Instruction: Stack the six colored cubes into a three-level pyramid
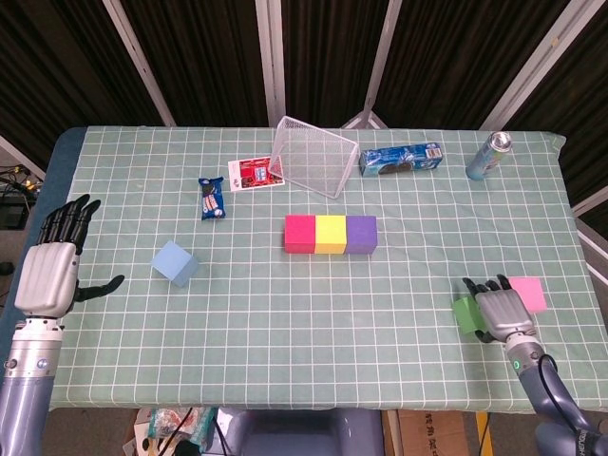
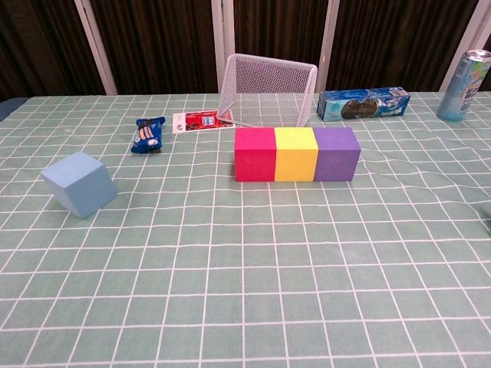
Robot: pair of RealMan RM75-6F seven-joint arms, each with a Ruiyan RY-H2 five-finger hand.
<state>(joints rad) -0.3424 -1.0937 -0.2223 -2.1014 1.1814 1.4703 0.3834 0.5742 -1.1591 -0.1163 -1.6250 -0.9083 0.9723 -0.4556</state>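
Head view: green checked tablecloth [image 1: 285, 294]

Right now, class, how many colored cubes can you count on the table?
6: red cube, yellow cube and purple cube in a central row; blue cube left; green cube and pink cube beside the right robot hand.

Pale green surface [image 1: 285, 304] crossed by a white grid. Three cubes in the middle row: magenta cube [image 1: 300, 234], yellow cube [image 1: 331, 234], purple cube [image 1: 361, 234]. Light blue cube [image 1: 175, 262] to the left. Green cube [image 1: 465, 313] and pink cube [image 1: 530, 293] at the near right. White wire basket [image 1: 313, 156]. Blue snack packet [image 1: 212, 199] with white print. Blue box [image 1: 401, 159]. Red and white card [image 1: 251, 174]. Silver and teal can [image 1: 488, 156]. Grey left robot hand [image 1: 52, 269] with black fingers; same colours on right robot hand [image 1: 502, 309].
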